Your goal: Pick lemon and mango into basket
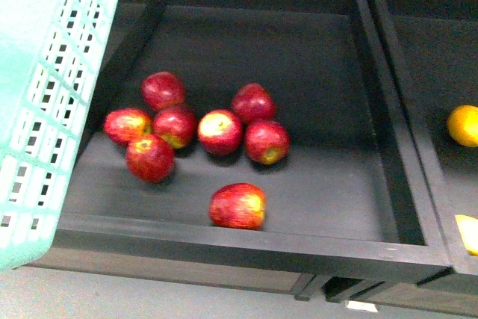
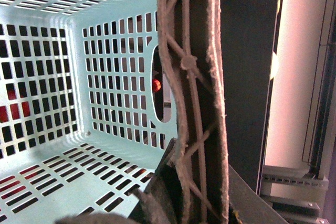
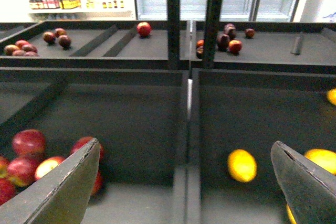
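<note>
While the basket (image 1: pixel 45 110) is seen empty at the near left, the lemon (image 3: pixel 242 165) in the right bin (image 3: pixel 262 108) is judged the current target, the wide-spread right gripper (image 3: pixel 185 145) needing to be lowered around it; the left gripper is holding the basket's rim.

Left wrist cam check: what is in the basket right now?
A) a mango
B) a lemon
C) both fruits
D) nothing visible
D: in the left wrist view the basket shows only its bare slotted floor and walls, with no fruit resting inside.
</note>
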Robot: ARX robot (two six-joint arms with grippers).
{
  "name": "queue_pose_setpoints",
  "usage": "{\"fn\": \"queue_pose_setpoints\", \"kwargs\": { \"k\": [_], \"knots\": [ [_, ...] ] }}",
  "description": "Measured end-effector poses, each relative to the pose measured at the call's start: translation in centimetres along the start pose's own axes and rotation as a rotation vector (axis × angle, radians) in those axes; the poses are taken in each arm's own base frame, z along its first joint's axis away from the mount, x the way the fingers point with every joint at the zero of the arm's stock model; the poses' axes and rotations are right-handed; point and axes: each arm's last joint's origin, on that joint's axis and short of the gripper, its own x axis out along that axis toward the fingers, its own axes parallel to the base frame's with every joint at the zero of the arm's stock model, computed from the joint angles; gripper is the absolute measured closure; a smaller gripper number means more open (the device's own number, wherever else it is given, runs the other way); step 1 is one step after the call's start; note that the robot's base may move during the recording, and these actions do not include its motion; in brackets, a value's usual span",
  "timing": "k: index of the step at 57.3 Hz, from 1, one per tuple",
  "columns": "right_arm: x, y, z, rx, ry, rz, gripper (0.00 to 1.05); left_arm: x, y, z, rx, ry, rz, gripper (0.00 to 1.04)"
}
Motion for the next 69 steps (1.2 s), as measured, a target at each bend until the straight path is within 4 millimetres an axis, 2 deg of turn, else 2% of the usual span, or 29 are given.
{"fn": "queue_pose_setpoints", "kwargs": {
  "k": [10, 13, 16, 20, 24, 33, 42, 49, 56, 61, 69],
  "knots": [
    [0.0, 0.0, 0.0, 0.000, 0.001, 0.006, 0.09, 0.0, 0.0, 0.2, 0.015, -0.038, 0.002, 0.98],
    [0.0, 0.0, 0.0, 0.000, 0.001, 0.003, 0.09, 0.4, -0.8, -0.3, 0.204, -0.015, 0.193, 0.98],
    [0.0, 0.0, 0.0, 0.000, 0.001, 0.003, 0.09, 1.1, -1.3, -0.9, 0.336, 0.023, 0.276, 0.98],
    [0.0, 0.0, 0.0, 0.000, 0.001, 0.003, 0.09, 3.5, -1.4, -2.7, 0.540, 0.100, 0.336, 0.98],
    [0.0, 0.0, 0.0, 0.000, 0.001, 0.002, 0.09, 6.0, -0.8, -4.5, 0.636, 0.144, 0.363, 0.98],
    [0.0, 0.0, 0.0, 0.000, 0.001, 0.002, 0.09, 9.5, -1.1, -8.8, 0.704, 0.264, 0.312, 0.98],
    [0.0, 0.0, 0.0, 0.000, 0.001, 0.002, 0.09, 11.2, -1.5, -14.1, 0.693, 0.456, 0.234, 0.98],
    [0.0, 0.0, 0.0, 0.000, 0.002, 0.002, 0.09, 11.0, -0.9, -18.0, 0.710, 0.581, 0.194, 0.98],
    [0.0, 0.0, 0.0, 0.000, 0.001, 0.002, 0.09, 9.9, 0.6, -21.8, 0.736, 0.711, 0.174, 0.98],
    [0.0, 0.0, 0.0, 0.000, 0.001, 0.002, 0.09, 9.1, 0.9, -23.1, 0.735, 0.774, 0.148, 0.98],
    [0.0, 0.0, 0.0, 0.000, 0.001, 0.002, 0.09, 7.8, 0.2, -24.4, 0.699, 0.861, 0.084, 0.98]
  ]
}}
